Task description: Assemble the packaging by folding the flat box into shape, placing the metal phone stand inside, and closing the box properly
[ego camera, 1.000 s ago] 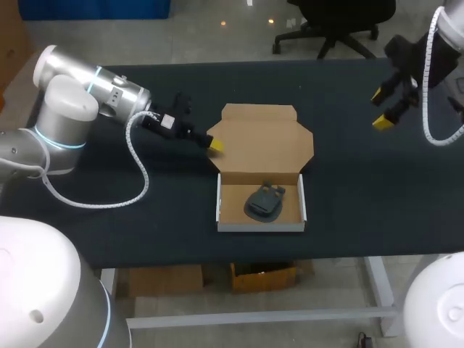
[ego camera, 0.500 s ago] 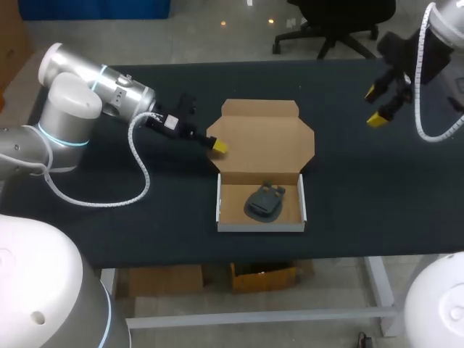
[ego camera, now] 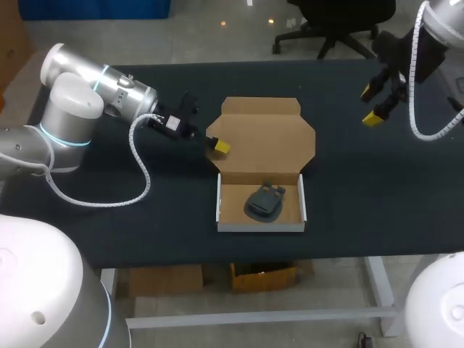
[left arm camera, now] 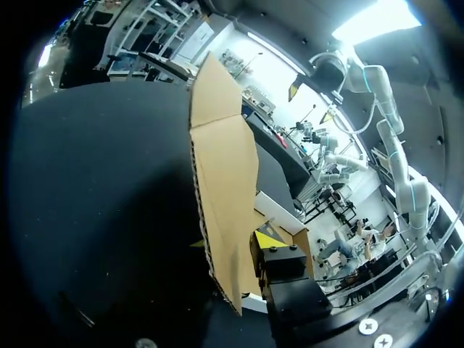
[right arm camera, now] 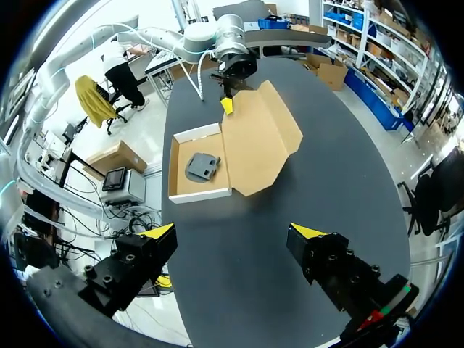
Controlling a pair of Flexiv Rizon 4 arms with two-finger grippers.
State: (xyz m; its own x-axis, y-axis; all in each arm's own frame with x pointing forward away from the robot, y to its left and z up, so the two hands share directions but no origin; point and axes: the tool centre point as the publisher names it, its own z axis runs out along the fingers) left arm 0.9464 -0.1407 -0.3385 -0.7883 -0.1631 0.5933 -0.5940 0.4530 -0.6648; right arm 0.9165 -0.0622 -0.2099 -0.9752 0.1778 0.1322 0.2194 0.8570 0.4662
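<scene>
The cardboard box [ego camera: 261, 227] sits near the table's front edge with its tray walls up. The dark metal phone stand [ego camera: 264, 201] lies inside it. Its lid [ego camera: 268, 138] is tilted up behind the tray, flaps spread. My left gripper [ego camera: 220, 146] is at the lid's left flap, one yellow tip on top of the cardboard. In the left wrist view the lid edge [left arm camera: 217, 181] runs between the narrowly open fingers of that gripper [left arm camera: 225, 239]. My right gripper [ego camera: 375, 105] hangs open and empty over the table's back right. From there it looks down on the stand [right arm camera: 203, 165] and lid [right arm camera: 257, 138].
The dark table [ego camera: 362, 188] carries only the box. Bare surface lies to the right of the box and along the back. My left arm's cable loops over the table left of the tray.
The left gripper has slid a little right onto the lid's left flap and narrowed its fingers. The right gripper has drifted slightly left and toward the back.
</scene>
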